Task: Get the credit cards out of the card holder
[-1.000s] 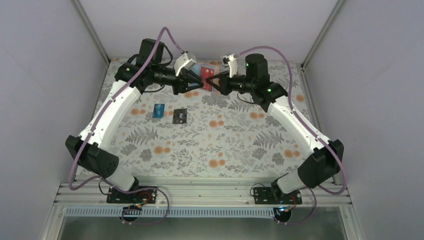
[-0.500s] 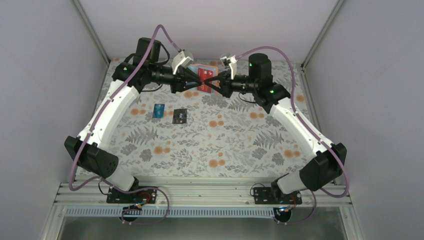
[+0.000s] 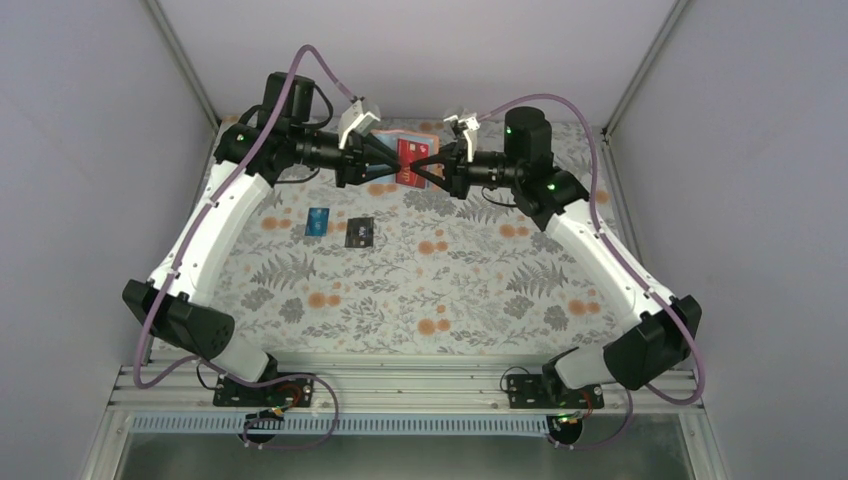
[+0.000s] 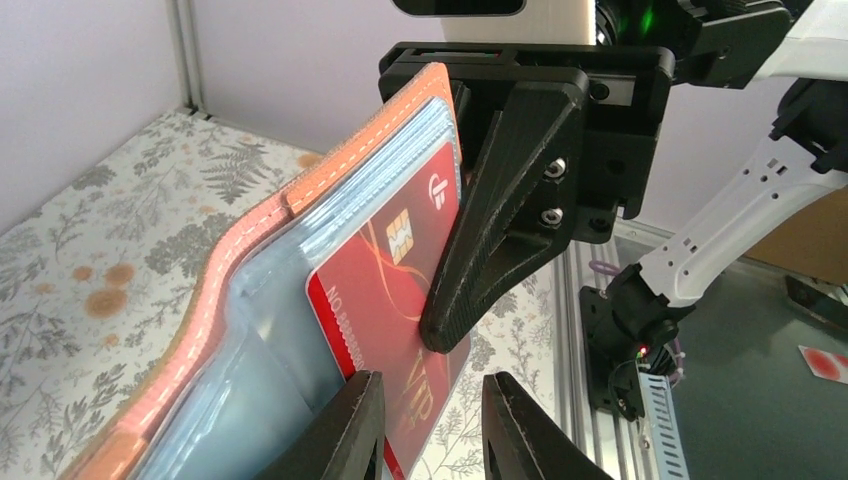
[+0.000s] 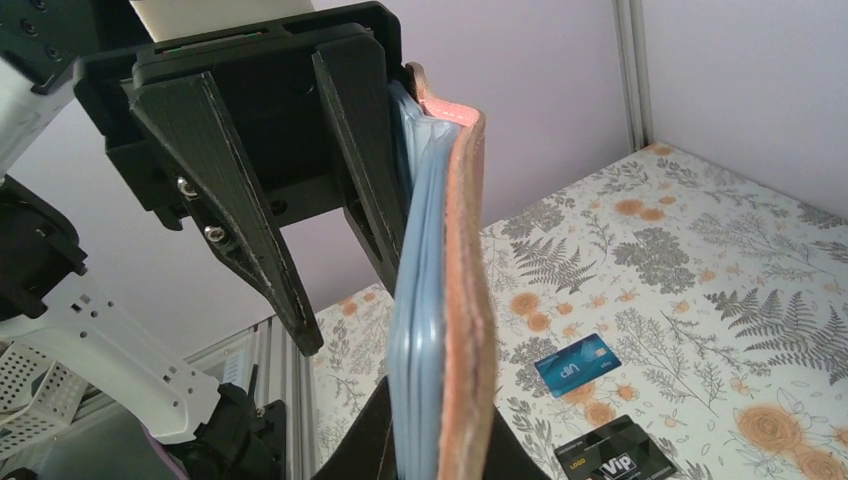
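My right gripper (image 3: pixel 416 166) holds the card holder (image 3: pixel 428 137) upright in the air over the back of the table, shut on it (image 5: pixel 440 440). It is tan outside (image 5: pixel 468 250) and light blue inside (image 4: pixel 250 370). The red card (image 4: pixel 385 290) sticks partly out of a pocket, with a right finger pressing on its face. My left gripper (image 4: pixel 425 425) faces it, open, with the card's lower corner between its fingers. The blue card (image 3: pixel 318 221) and the black card (image 3: pixel 359 232) lie flat on the cloth at the left.
A floral cloth (image 3: pixel 450 290) covers the table, with grey walls and metal corner posts (image 3: pixel 185 60) around it. An aluminium rail (image 3: pixel 400 385) carrying the arm bases runs along the near edge.
Both wrists have risen a little and moved slightly apart at the back. More of the red card now shows outside the holder. The blue and black cards have not moved.
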